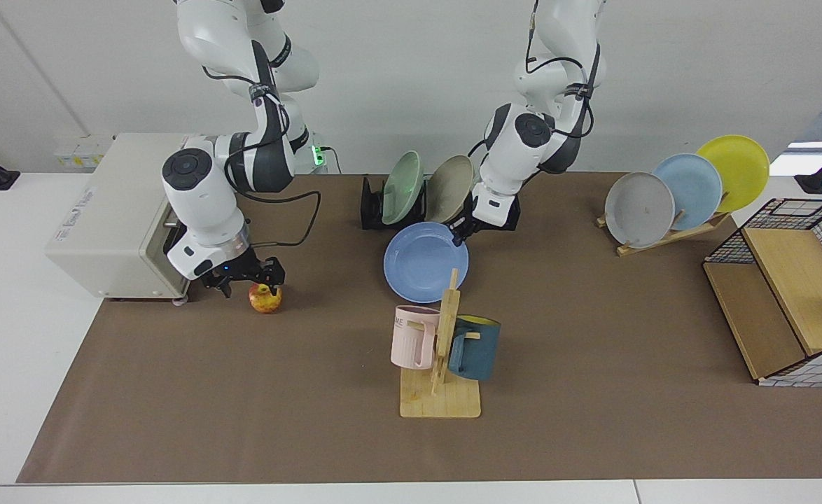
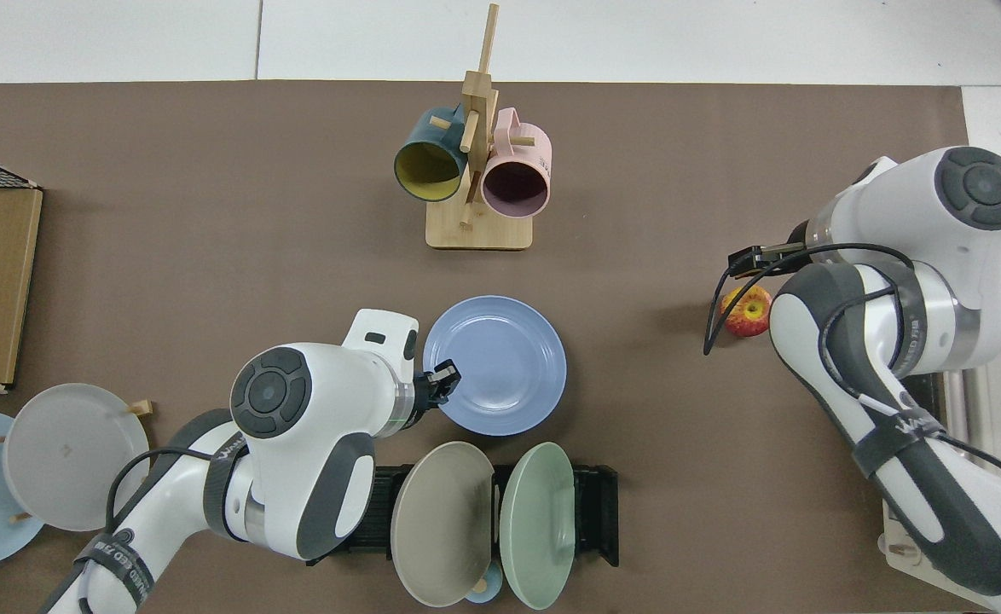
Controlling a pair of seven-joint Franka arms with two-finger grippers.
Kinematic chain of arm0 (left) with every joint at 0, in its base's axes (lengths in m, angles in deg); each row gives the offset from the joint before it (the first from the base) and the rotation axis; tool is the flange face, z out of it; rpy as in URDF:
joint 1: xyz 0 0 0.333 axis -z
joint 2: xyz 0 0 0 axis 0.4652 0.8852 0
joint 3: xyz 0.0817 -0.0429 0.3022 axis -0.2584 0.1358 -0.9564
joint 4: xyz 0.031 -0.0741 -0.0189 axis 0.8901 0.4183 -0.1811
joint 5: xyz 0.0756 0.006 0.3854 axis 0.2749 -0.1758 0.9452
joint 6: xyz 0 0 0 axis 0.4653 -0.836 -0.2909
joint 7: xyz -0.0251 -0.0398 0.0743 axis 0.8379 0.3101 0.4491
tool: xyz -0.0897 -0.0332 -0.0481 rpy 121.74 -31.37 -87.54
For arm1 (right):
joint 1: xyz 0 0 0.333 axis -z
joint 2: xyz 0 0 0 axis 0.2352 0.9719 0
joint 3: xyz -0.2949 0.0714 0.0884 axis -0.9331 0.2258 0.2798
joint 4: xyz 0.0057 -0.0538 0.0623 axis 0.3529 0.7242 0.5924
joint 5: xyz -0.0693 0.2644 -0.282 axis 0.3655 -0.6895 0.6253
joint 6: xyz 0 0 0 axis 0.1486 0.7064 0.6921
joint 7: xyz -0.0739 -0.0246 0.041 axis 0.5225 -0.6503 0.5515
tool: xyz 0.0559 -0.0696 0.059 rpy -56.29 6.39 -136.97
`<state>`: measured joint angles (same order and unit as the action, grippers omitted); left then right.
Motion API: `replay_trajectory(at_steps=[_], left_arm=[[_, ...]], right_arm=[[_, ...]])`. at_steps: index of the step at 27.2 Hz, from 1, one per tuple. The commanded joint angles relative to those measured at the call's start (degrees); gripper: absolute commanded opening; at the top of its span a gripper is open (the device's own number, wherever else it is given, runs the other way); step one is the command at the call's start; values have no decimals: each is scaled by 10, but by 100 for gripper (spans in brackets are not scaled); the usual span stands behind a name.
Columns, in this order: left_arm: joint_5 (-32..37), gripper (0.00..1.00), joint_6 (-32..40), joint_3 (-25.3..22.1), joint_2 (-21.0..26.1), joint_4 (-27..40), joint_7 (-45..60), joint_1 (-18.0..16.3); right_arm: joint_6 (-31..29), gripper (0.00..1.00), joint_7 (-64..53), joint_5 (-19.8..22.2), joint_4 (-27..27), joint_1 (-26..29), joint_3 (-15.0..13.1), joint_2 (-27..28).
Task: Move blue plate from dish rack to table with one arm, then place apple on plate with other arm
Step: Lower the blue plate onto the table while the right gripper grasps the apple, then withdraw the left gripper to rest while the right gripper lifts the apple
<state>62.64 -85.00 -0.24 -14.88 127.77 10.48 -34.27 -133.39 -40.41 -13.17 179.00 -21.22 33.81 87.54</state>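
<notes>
Beside the black slotted dish rack (image 1: 411, 203), the left tool (image 1: 461, 234) pinches the round matte blue plate's (image 1: 421, 262) rim; lower it flat before letting go. Right tool (image 1: 246, 274) spread wide over the streaked yellow-red apple (image 1: 265, 297).

The blue plate (image 1: 421, 260) is looking matt and smooth, like plastic. The brown mat (image 1: 593, 364) is lying flat and dull, paper-like. The mug stand (image 1: 442, 392) is showing pale wood grain. The apple (image 1: 265, 297) is showing a waxy skin.
</notes>
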Motion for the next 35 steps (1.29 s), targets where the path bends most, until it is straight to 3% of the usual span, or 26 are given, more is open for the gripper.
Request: replay_trajectory(at_steps=[1,4,5,7,8,10,18,26,27,29,30,33,35], left_arm=[[-4,0,-19,-6,6,9,-5,6],[-3,4,-19,-6,7,9,-4,8],[-1,17,-19,-6,7,9,-4,8],[0,60,-17,-6,7,10,-6,9],[1,76,-17,-6,7,10,-6,9],[2,97,-16,-6,6,10,-6,9],[95,100,4,-14,16,-15,7,-6],[174,100,191,-52,4,-112,-2,-18],[178,100,212,-55,-2,-118,-12,-26],[177,100,258,-57,-12,-140,-47,-42],[176,100,294,-60,-13,-159,-72,-50],[171,100,403,-97,-13,-232,-148,-49],[169,100,438,-130,-13,-256,-184,-41]], right_arm=[[-23,100,4,-9,9,-6,0,16],[-33,100,2,-9,15,-6,-1,28],[-37,100,3,-10,18,-6,-1,30],[-47,100,3,-9,27,-6,-1,33],[-50,100,4,-9,31,-6,-1,33],[-58,100,5,-10,41,-6,-1,35],[-65,100,2,-4,60,-6,-1,42],[-66,98,-7,0,81,-4,-1,42],[-66,85,-15,1,82,-3,-1,43],[-66,43,-29,0,78,-3,-1,45],[-66,27,-32,0,77,-2,-1,46],[-64,5,-31,0,71,-6,-1,47],[-62,0,-29,0,66,-6,-1,46]])
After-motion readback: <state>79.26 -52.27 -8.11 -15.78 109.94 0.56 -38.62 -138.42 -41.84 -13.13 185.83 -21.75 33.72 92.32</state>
